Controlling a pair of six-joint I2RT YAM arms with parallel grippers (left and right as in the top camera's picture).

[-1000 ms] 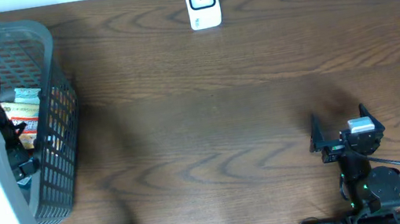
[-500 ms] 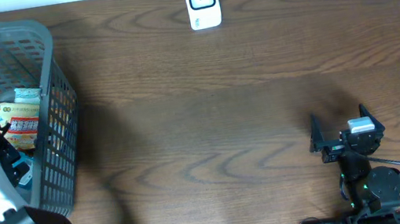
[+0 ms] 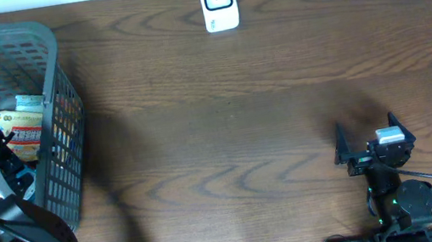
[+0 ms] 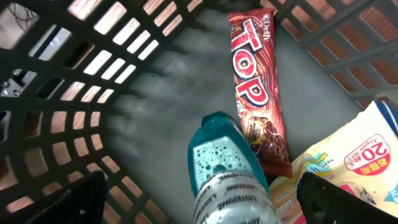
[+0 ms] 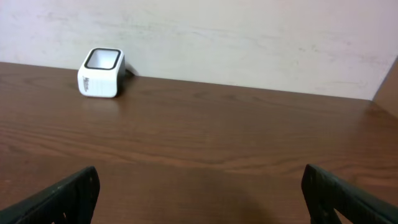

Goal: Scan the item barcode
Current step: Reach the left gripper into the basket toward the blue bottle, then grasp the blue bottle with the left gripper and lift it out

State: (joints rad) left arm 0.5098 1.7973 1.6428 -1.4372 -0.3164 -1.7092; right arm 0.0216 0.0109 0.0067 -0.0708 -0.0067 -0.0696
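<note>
The left pincer point(image 4: 205, 200) hangs wide open inside the grey plastic mesh basket point(image 3: 50, 43) at frame left, likely to pick an item. Below it a teal-capped clear bottle point(image 4: 225, 165) touches a red TOP chocolate bar point(image 4: 258, 99), with a yellow snack bag point(image 4: 354, 162) crowding beside. The white box scanner point(image 3: 218, 2) stands top centre; the right pincer point(image 3: 365, 129), open and empty, sits lower right.

Dark wood-grain table point(image 3: 226, 128); plain off-white wall point(image 5: 249, 37) behind; even, soft light.
</note>
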